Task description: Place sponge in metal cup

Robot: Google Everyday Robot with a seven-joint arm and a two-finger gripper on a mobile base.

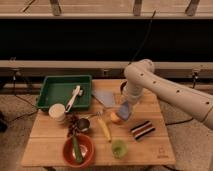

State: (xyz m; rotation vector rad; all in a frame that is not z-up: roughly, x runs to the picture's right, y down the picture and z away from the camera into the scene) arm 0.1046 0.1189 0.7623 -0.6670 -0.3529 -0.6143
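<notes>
Wooden table before a dark wall, crowded with dishes and food. Gripper over the table's middle, at 2 o'clock of a round fruit, seemingly clamped on the sponge hanging just beneath it. Metal cup well apart at about 8 o'clock from the sponge, mouth up, with the banana between them. Probably calls for a carry leftward over the banana, then a release from straight above.
</notes>
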